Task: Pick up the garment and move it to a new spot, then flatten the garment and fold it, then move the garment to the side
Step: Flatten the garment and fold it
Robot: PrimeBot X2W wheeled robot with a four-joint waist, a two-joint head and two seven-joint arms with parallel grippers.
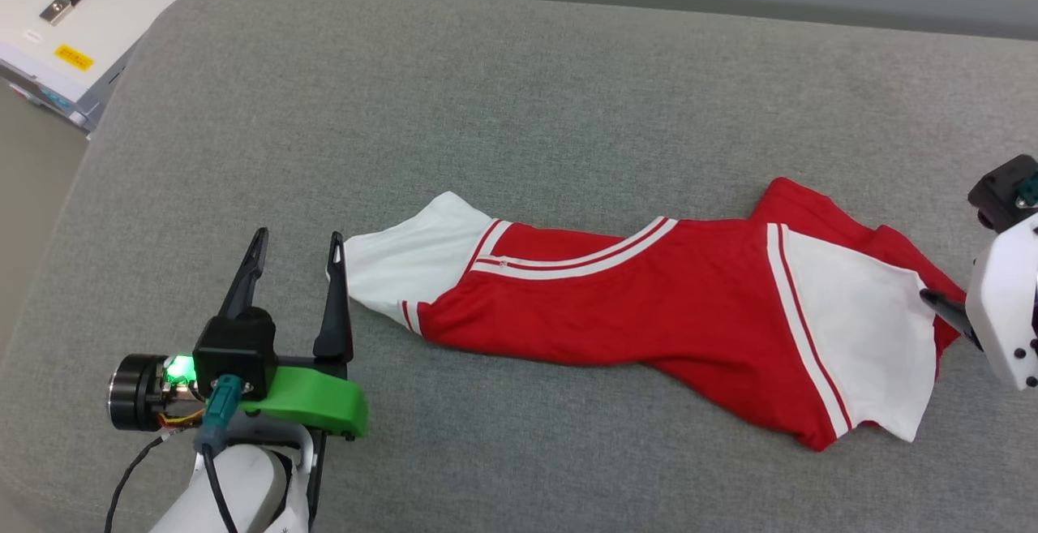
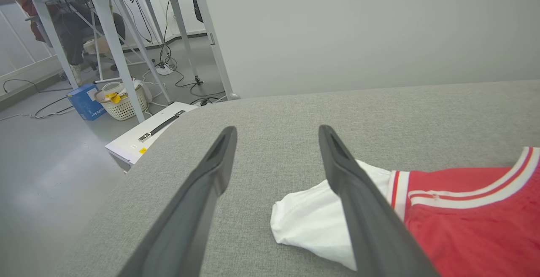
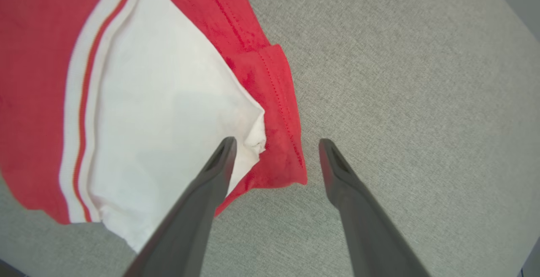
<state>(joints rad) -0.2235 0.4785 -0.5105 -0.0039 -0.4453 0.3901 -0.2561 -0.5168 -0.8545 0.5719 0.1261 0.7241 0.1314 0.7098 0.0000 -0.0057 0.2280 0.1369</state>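
Our garment (image 1: 649, 306) lies bunched on the grey padded surface (image 1: 519, 111), its long axis running from claw to claw. Our left claw (image 1: 298, 235) sits just beside one white sleeve and our right claw (image 3: 277, 142) straddles the opposite end's edge. Both gape wide, holding nothing.

Grey fabric-covered worktop (image 1: 519, 95) with a rounded corner; on it lies a red soft-fabric T-shirt (image 1: 649, 314) with white, stripe-trimmed short sleeves, bunched into a long narrow band
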